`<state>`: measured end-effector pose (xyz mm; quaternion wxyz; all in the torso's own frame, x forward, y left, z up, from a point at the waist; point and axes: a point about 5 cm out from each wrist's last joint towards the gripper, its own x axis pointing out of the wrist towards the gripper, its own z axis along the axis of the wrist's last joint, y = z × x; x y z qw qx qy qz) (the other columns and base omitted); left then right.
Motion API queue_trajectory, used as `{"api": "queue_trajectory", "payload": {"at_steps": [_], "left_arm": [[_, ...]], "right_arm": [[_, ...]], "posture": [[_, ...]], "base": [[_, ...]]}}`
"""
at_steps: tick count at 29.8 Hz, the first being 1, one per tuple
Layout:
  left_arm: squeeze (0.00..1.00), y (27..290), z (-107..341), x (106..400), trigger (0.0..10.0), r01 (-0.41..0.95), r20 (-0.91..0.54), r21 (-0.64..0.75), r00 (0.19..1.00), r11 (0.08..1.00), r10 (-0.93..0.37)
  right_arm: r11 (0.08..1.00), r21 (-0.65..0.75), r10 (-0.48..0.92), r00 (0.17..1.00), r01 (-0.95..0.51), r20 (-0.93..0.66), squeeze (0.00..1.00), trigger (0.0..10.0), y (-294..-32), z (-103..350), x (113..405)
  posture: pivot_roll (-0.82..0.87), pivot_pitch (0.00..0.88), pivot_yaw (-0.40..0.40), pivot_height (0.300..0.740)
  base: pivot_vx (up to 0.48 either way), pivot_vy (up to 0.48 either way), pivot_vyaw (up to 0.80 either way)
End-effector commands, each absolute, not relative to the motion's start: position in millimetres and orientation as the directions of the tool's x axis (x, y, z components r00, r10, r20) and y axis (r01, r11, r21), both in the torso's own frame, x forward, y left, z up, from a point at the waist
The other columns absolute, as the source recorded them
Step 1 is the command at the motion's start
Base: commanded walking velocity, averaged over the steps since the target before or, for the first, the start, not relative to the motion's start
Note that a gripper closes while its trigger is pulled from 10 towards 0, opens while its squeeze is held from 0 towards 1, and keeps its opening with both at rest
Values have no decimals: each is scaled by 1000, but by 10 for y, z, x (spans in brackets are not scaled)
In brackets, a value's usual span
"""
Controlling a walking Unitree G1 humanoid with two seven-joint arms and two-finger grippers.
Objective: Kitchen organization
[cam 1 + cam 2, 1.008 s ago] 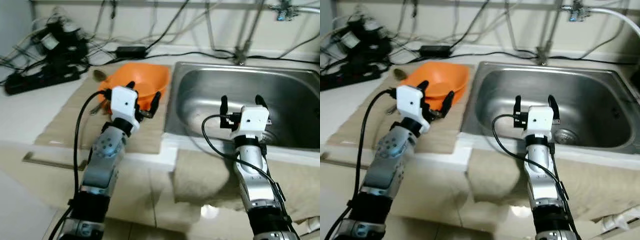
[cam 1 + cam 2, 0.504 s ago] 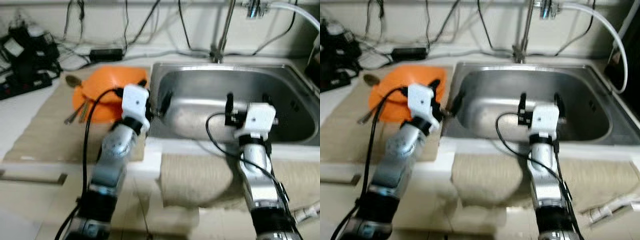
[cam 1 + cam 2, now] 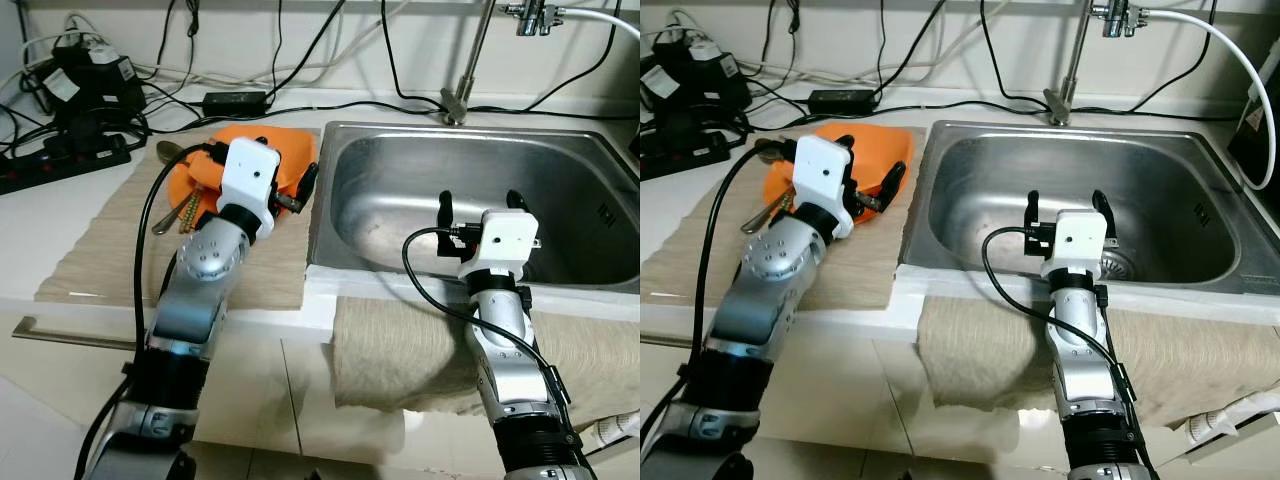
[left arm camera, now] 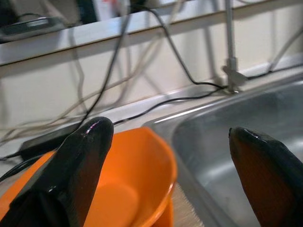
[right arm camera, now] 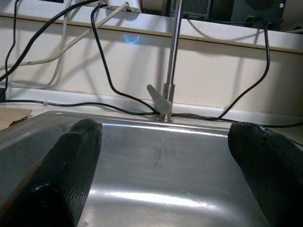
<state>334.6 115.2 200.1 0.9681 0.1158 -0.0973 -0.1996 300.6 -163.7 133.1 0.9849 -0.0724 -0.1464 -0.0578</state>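
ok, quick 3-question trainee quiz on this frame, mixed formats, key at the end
1. True or false: the orange bowl sits inside the sink.
2. Which gripper hangs over the sink basin? A) left gripper B) right gripper
3. Fill in: the spoon lies on the ____ side of the bowl, away from the sink.

Key
1. False: it rests on the beige mat, beside the sink.
2. B; both grippers are open and hold nothing.
3. Left.

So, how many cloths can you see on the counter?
2. One cloth lies left of the sink, under the orange bowl. The other hangs over the counter's front edge below the sink. More may be hidden.
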Motion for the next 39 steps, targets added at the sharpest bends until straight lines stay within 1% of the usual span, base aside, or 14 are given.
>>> {"api": "queue_trajectory", "payload": {"at_steps": [1,4,8,9,14,17,21,24,27,30,39], "left_arm": [[0,1118,2111,3369,10000,406,135,297,878,864,-459],[0,1170,2135,3425,10000,476,81,317,848,820,-524],[0,1270,2226,3463,10000,507,56,338,830,793,-554],[0,1327,2300,3478,10000,528,43,353,816,773,-577],[0,1437,2411,3488,10000,605,-35,397,762,690,-647],[0,1497,2389,3513,10000,629,-100,429,746,648,-659],[0,1505,2384,3515,10000,654,-131,433,727,621,-674],[0,1532,2330,3526,10000,693,-210,441,697,570,-686],[0,1563,2288,3564,10000,696,-236,443,699,566,-675],[0,1641,2194,3673,10000,674,-268,451,728,585,-632],[0,1701,2121,3764,10000,649,-294,481,753,590,-588]], "right_arm": [[987,-111,-80,956,116,281,0,10000,-1581,1333,3036],[989,-104,-77,958,109,275,0,10000,-1557,1329,3045],[989,-101,-76,959,107,271,0,10000,-1551,1323,3041],[989,-100,-78,960,108,267,0,10000,-1554,1313,3033],[989,-98,-79,963,107,258,0,10000,-1552,1293,3024],[990,-97,-75,964,102,254,0,10000,-1548,1290,3032],[990,-98,-70,966,97,251,0,10000,-1542,1287,3040],[992,-96,-61,968,86,244,0,10000,-1532,1286,3053],[993,-90,-56,969,80,241,0,10000,-1525,1296,3066],[994,-79,-53,969,75,242,0,10000,-1524,1321,3082],[994,-79,-52,971,72,231,0,10000,-1518,1285,3056]], "posture": [[-3,0,58,740],[-2,0,61,740],[-3,0,64,740],[-4,0,66,740],[-1,0,64,740],[0,0,61,740],[1,0,57,740],[3,0,52,740],[4,0,53,740],[1,0,57,740],[-10,0,63,740]], "base": [[0,0,0],[0,0,0],[0,0,0],[0,0,0],[0,0,0],[0,0,0],[0,0,0],[0,0,0],[0,0,0],[0,0,0],[0,0,0]]}}
